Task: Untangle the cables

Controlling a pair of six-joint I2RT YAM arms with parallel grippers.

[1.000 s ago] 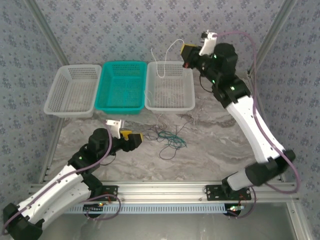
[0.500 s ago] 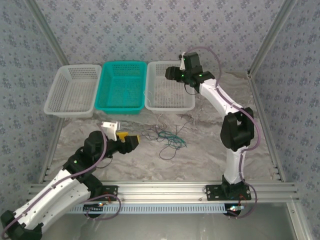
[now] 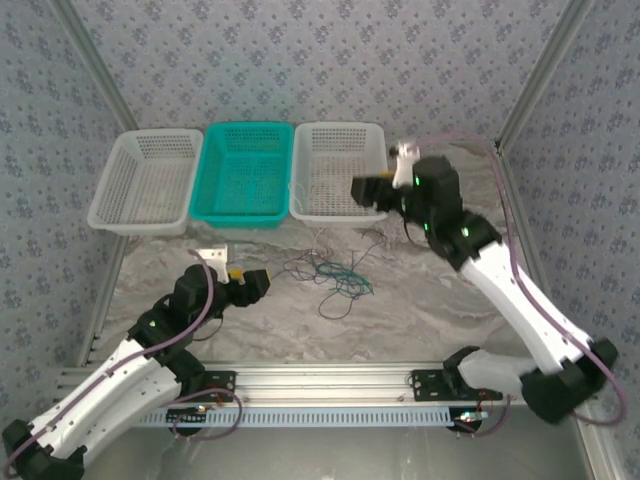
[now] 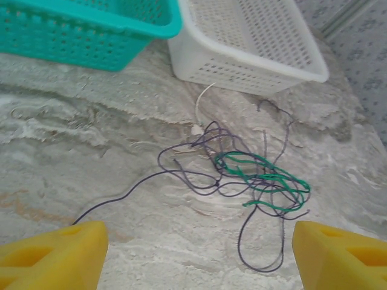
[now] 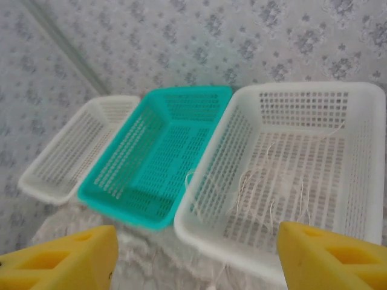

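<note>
I see a thin white cable (image 5: 269, 181) lying inside the right white basket (image 5: 314, 88); left gripper (image 4: 196, 248) and right gripper (image 5: 193, 254) both stand spread.

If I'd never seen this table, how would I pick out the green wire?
Find the right-hand white basket at the back of the marble table; on the table just in front of it lies a tangle of thin cables. The green wire is the bunch of bright loops in that tangle, the only coloured one among dark strands.
</note>
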